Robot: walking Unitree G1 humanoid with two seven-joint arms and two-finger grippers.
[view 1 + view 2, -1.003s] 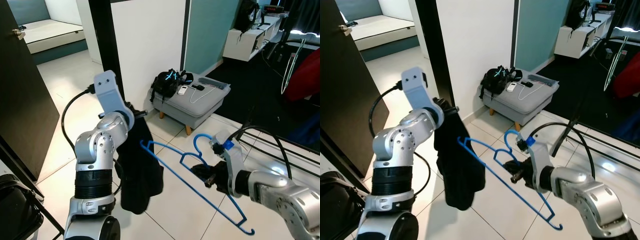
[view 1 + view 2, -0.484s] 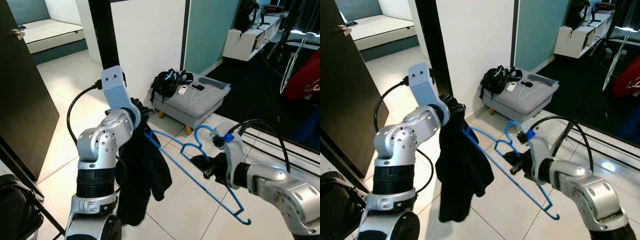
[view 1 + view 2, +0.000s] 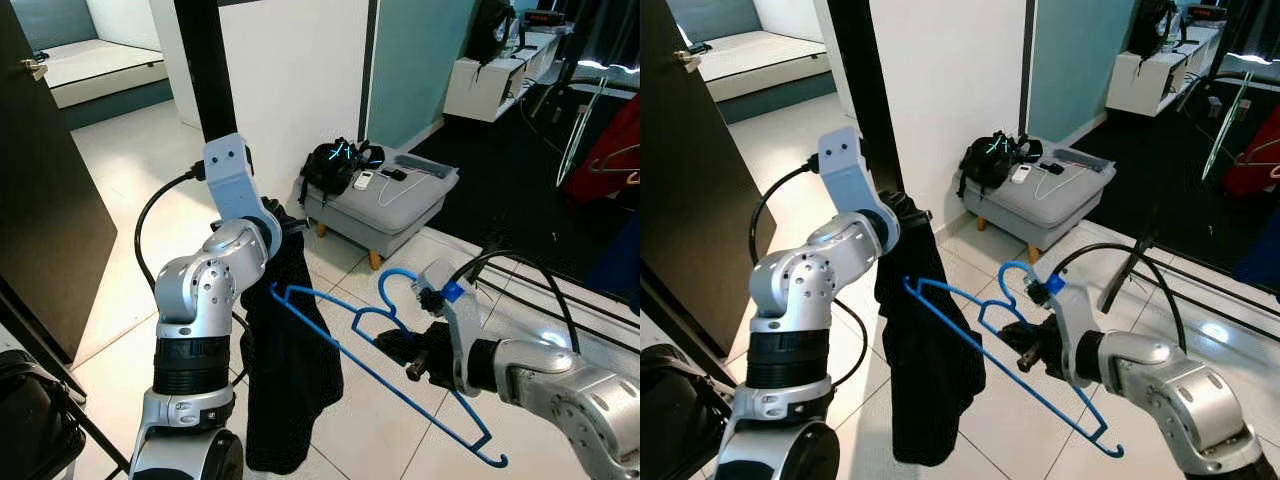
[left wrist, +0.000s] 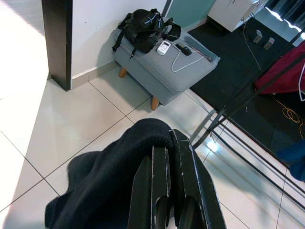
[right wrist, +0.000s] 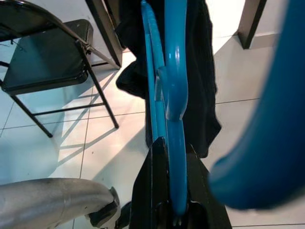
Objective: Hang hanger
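Swung back left, the blue hanger stays pinched in the right gripper jaws, its tip beside the black garment clamped by the left gripper.

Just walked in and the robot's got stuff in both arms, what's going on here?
It is putting a garment on a hanger. The left gripper is shut on a black garment hanging over the tiled floor. The right gripper is shut on a blue hanger, whose tip is beside the garment, not yet inside it.
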